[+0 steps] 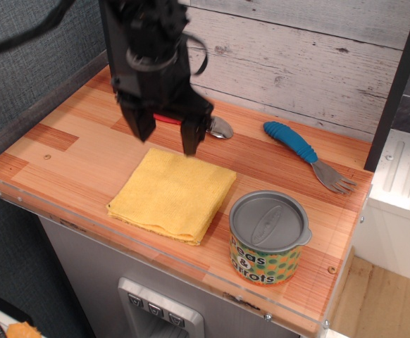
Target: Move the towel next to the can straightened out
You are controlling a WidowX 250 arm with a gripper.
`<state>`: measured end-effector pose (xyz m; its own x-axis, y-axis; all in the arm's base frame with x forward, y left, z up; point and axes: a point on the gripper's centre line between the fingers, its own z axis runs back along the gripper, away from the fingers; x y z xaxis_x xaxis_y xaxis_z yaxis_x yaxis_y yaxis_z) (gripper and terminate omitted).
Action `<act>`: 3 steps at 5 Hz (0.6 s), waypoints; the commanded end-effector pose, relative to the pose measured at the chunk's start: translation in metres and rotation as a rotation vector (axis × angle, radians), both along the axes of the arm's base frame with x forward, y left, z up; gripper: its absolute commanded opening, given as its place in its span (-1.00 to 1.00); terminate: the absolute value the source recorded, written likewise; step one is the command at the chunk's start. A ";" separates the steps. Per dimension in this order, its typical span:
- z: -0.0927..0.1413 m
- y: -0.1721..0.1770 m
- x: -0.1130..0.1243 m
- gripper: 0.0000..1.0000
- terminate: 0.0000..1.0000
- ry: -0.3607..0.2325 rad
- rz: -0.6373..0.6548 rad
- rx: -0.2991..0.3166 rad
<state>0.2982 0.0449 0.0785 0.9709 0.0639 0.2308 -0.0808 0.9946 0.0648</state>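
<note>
Currently we find the black claw (168, 139) released and empty above the soft yellow square towel (173, 194), which lies flat just left of the round green-and-orange labelled can (268, 237).

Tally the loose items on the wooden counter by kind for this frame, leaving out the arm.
Cloth: 1, the yellow towel.
Tins: 1, the peas and carrots can.
Cutlery: 2, the blue-handled fork and a metal spoon partly hidden behind the open claw.
Total: 4.
</note>
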 end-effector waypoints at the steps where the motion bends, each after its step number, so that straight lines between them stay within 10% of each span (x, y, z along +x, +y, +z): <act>1: 0.020 0.011 -0.008 1.00 -1.00 0.035 -0.014 0.087; 3: 0.019 0.060 -0.051 1.00 -1.00 0.100 0.270 0.091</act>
<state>0.2470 0.1060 0.0894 0.9396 0.3184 0.1253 -0.3365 0.9261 0.1705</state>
